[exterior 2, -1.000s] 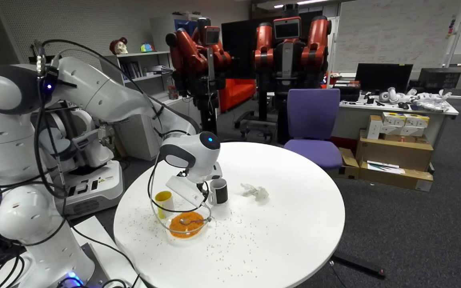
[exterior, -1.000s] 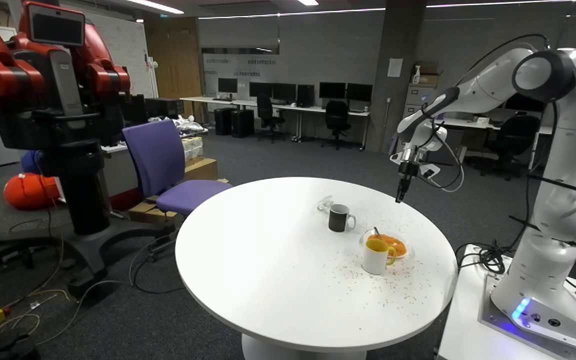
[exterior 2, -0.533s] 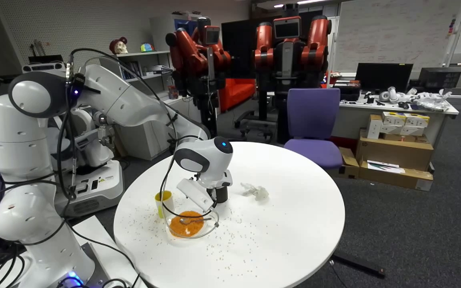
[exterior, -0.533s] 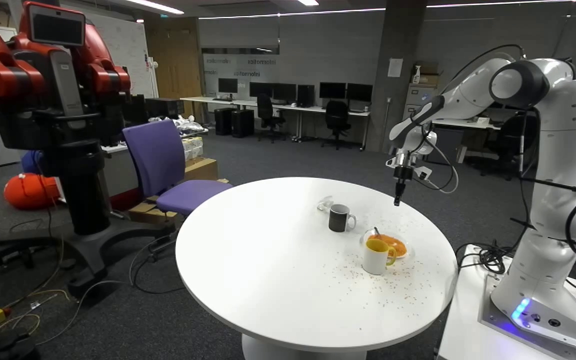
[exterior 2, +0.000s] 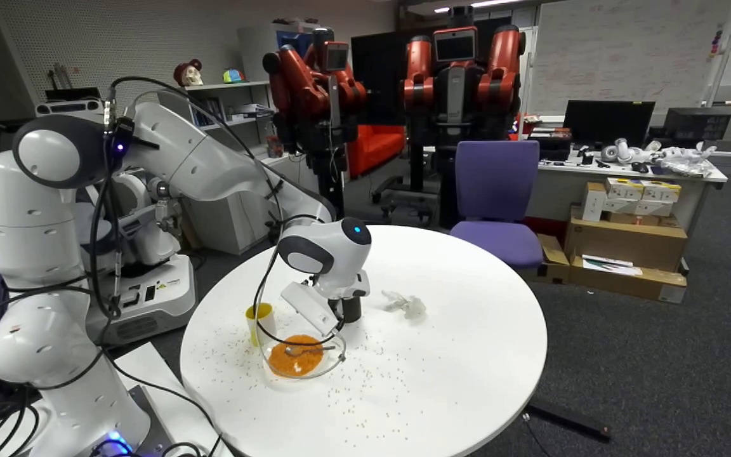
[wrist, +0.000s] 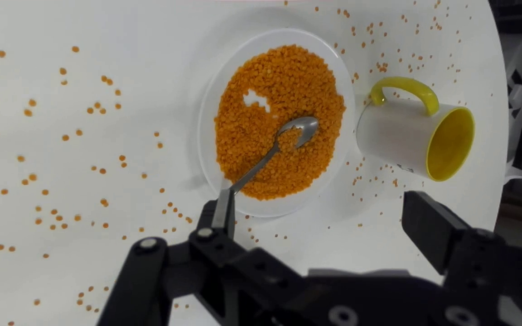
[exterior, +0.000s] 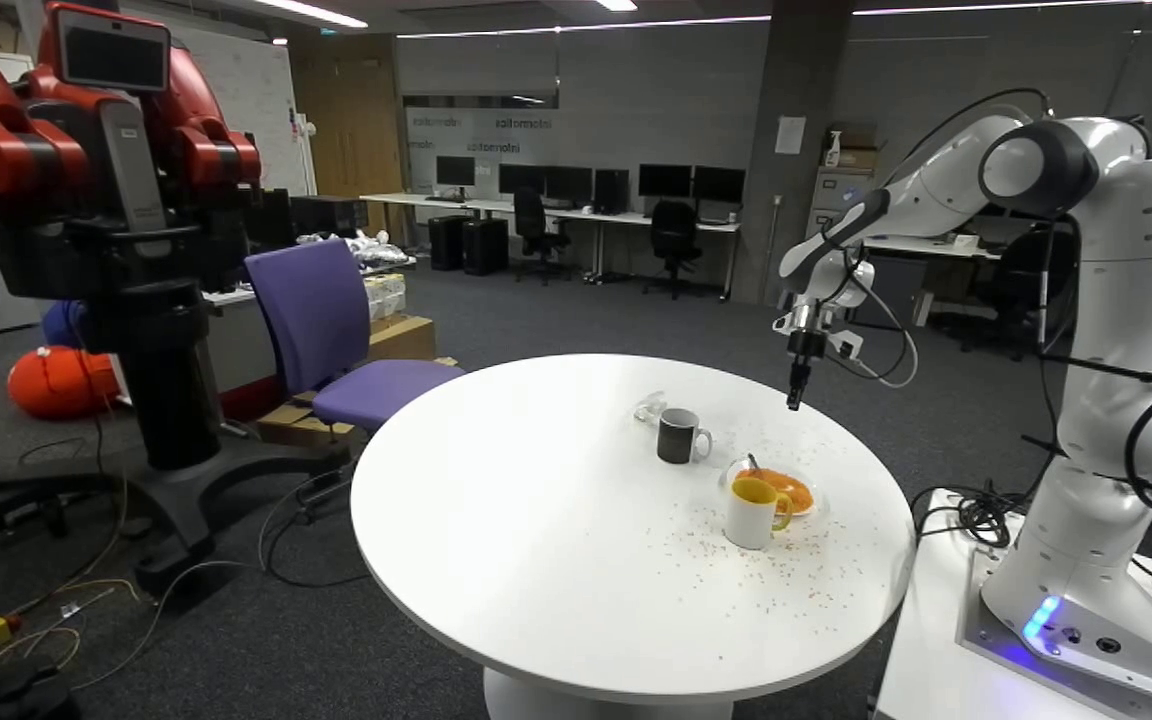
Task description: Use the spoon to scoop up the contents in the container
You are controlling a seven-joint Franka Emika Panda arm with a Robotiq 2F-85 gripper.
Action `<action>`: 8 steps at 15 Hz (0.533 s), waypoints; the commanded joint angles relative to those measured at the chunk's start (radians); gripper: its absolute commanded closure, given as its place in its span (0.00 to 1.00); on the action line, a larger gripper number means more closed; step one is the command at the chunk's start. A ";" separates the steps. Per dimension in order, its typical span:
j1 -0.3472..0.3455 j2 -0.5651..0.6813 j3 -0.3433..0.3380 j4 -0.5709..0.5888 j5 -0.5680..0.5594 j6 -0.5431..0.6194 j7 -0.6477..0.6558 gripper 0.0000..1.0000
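Note:
The container is a shallow white bowl point(wrist: 279, 209) on the round table, seen in all views. Orange grains, the contents point(wrist: 297, 81), cover most of its bottom; a small white patch shows through. A metal spoon point(wrist: 257, 170) lies in them, some grains in its scoop, its handle slanting over the rim. My gripper point(wrist: 320, 197) hangs above the table with its jaws wide apart and nothing held. In the wrist view the left fingertip point(wrist: 224, 210) covers the handle's end; I cannot tell whether they touch. An exterior view shows the gripper point(exterior: 795, 404) well above the bowl point(exterior: 731, 472).
A white mug with yellow inside point(wrist: 397, 131) stands close beside the bowl. Farther off are a dark mug point(exterior: 676, 440) and crumpled transparent plastic point(exterior 2: 408, 306). Loose grains point(wrist: 102, 201) are scattered over the table point(exterior: 496, 500). A cable loop point(exterior 2: 342, 357) hangs from the wrist near the bowl.
Over the last second the arm shifted, leftward in one exterior view and rightward in the other, with the gripper slightly lower. In the last half second almost nothing moved. The jaws stayed open.

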 commanded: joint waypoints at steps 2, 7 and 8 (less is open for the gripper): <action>-0.059 0.056 0.025 0.064 -0.001 -0.130 -0.003 0.00; -0.097 0.152 0.032 0.174 -0.003 -0.158 0.020 0.00; -0.107 0.173 0.037 0.201 0.001 -0.165 0.019 0.00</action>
